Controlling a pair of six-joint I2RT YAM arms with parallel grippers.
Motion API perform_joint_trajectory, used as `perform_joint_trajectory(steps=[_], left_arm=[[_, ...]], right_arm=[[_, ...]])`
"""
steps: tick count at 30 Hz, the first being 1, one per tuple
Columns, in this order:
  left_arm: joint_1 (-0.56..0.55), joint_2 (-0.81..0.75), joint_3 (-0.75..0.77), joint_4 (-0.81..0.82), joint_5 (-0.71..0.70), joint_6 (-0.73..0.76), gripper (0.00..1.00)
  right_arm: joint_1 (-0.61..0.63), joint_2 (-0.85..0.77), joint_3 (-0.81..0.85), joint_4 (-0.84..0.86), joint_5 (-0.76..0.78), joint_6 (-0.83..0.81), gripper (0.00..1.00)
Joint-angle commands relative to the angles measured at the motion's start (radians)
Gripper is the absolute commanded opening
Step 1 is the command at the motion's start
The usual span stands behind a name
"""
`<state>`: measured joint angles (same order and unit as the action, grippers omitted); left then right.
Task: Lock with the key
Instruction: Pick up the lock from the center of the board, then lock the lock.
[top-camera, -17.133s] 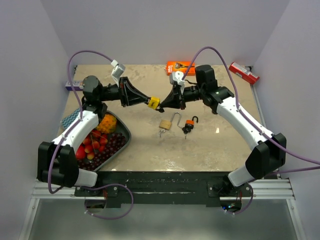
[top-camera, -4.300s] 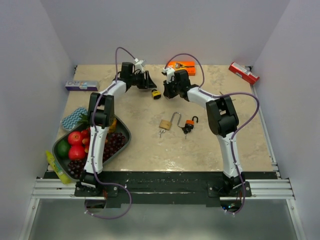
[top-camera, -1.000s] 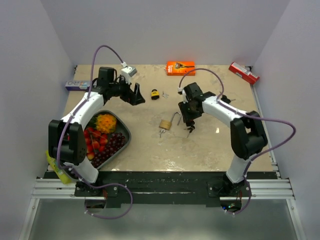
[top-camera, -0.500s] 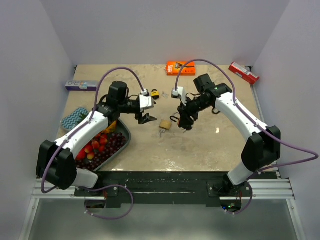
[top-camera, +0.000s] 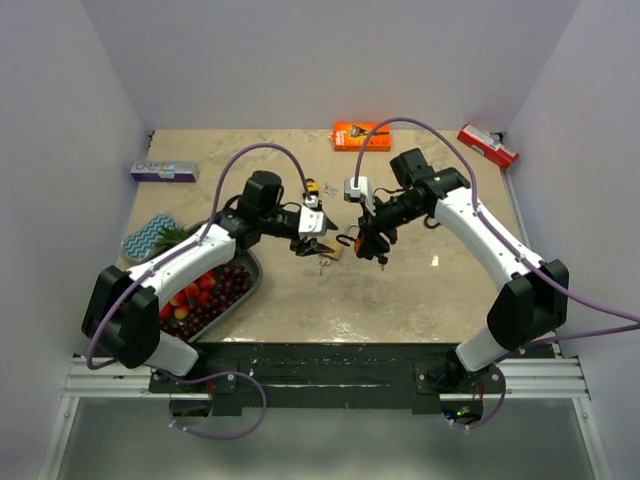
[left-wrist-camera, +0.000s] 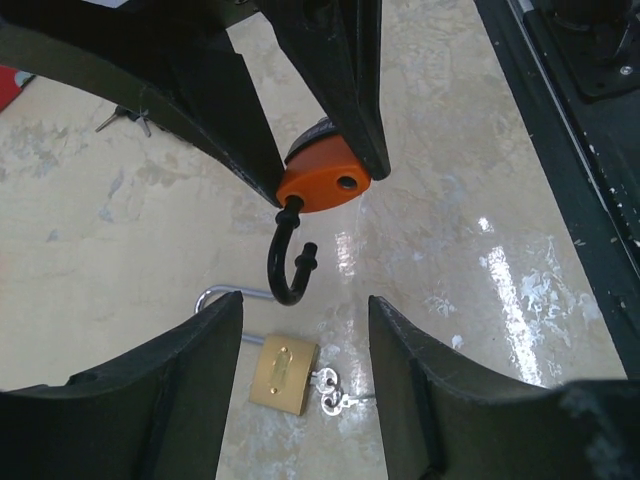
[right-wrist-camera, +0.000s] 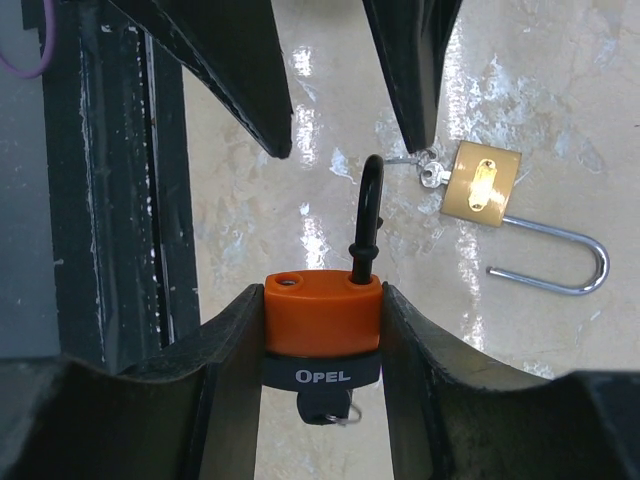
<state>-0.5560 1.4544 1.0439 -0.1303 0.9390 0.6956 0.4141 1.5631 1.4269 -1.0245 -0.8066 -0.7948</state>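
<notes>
R gripper (right-wrist-camera: 322, 300) clamped on orange padlock (right-wrist-camera: 322, 318), body squeezed betw. both fingers, held clear of table (right-wrist-camera: 480, 90). Black shackle (right-wrist-camera: 368, 210) open, sticking out past fingertips, one leg out of its hole. Dark key (right-wrist-camera: 325, 412) w/ ring at lock's base, wrist side. L gripper (left-wrist-camera: 305, 312) apart, nothing betw. fingers, facing R gripper, tips near shackle, not touching. Brass padlock (left-wrist-camera: 283, 372) flat on table just below L fingertips, silver shackle open, small keys (left-wrist-camera: 335, 398) at its body.
</notes>
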Motion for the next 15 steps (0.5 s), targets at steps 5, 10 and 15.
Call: perform_joint_trajectory(steps=[5,10,15], left_arm=[[-0.021,0.055,0.064,0.164,0.053,-0.105,0.49],[-0.019,0.078,0.071,0.178,0.050,-0.125,0.43],[-0.022,0.099,0.077,0.190,0.050,-0.148,0.38]], right_arm=[[0.014,-0.061,0.047,0.037,-0.063,-0.029,0.00],[0.026,-0.077,0.046,0.047,-0.065,-0.026,0.00],[0.031,-0.081,0.046,0.055,-0.065,-0.017,0.00]])
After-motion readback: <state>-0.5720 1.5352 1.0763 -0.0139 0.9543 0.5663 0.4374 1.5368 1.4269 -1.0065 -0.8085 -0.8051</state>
